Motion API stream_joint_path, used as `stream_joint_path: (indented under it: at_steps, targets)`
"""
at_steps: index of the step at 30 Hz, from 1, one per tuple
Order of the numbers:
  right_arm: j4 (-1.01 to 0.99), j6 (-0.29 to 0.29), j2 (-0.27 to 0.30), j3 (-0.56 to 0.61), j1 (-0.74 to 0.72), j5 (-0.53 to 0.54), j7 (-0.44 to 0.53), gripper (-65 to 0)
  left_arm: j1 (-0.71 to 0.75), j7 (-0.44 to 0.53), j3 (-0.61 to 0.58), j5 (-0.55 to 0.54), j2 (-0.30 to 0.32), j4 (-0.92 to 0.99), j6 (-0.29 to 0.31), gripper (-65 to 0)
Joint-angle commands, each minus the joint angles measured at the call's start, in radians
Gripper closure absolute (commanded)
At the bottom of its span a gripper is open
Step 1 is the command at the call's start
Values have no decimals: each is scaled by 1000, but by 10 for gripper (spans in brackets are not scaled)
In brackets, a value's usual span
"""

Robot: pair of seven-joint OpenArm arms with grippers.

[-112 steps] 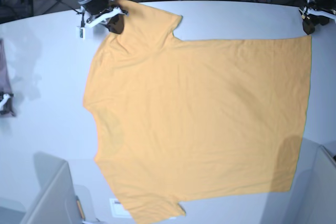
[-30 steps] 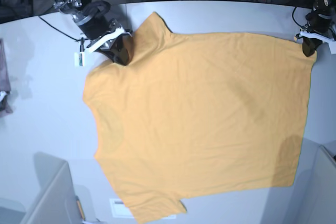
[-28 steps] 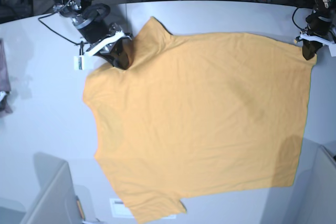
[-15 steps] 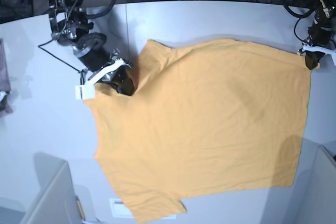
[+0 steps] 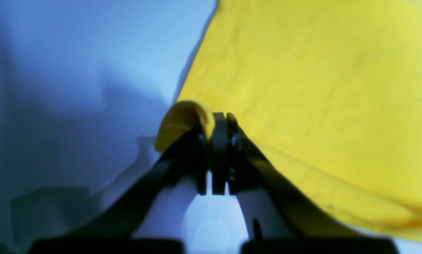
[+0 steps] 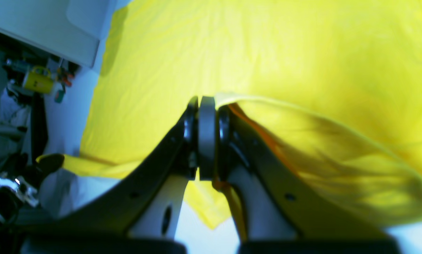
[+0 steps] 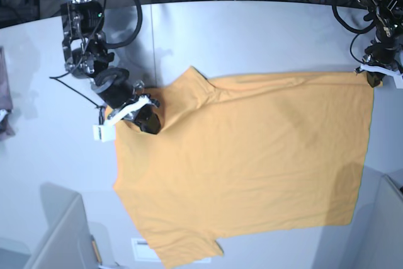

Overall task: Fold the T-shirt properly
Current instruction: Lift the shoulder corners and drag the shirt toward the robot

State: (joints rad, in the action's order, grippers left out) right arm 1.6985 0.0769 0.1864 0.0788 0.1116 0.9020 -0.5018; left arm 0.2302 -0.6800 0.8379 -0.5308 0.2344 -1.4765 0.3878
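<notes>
We find no readable text anywhere (the T-shirt (image 7: 252,155) shows only its plain side).

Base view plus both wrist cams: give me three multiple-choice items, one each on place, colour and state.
1. Where does the left gripper hold the large orange-yellow cotton T-shirt?
A. far corner on the base view's right
B. middle of the shirt
C. near edge

2. What colour is the table?
A. black
B. pale grey
C. green

3. How do the right gripper's jaws stand?
A. wide open
B. shut on fabric
C. shut on nothing

Answers: 1 A, the shirt's far right corner ends at that gripper; 2 B, bare surface around the shirt; 3 B, cloth pinched in the right wrist view.
</notes>
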Motion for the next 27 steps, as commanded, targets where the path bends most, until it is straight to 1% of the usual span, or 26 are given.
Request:
stream_joint_path:
  at_steps: [1, 6, 9, 13, 15, 17, 19, 24, 27]
  targets:
    - [7, 13, 6, -4, -31, 15, 21, 0, -19, 26, 5, -16, 24, -19, -2, 0]
    - [-67, 13, 0, -4, -92, 15, 21, 0, -53, 26, -25, -16, 35, 7, -2, 0]
    - [-77, 13, 0, -4, -106, 15, 21, 0, -70, 26, -56, -16, 39, 7, -3, 0]
    - [-81, 13, 0, -4, -129, 15, 21, 0, -82, 26, -64, -16, 39, 7, -5, 0]
    - [-82, 13, 0, -4, -149, 15, 21, 0, -90, 26, -65, -16, 44, 7, -26, 0]
    - [-102, -10, 0, -3, -161, 15, 21, 0, -104, 26, -67, -16, 56, 9, -43, 0]
    - [-125, -19, 0, -3, -181, 15, 21, 0, -113, 26, -67, -16, 59, 9, -43, 0]
    - [-165, -19, 0, 0, -203, 15, 21, 0, -116, 26, -68, -16, 73, 9, -43, 0]
    - [-183, -19, 0, -1, -223, 15, 21, 0, -117, 26, -91, -16, 73, 9, -45, 0]
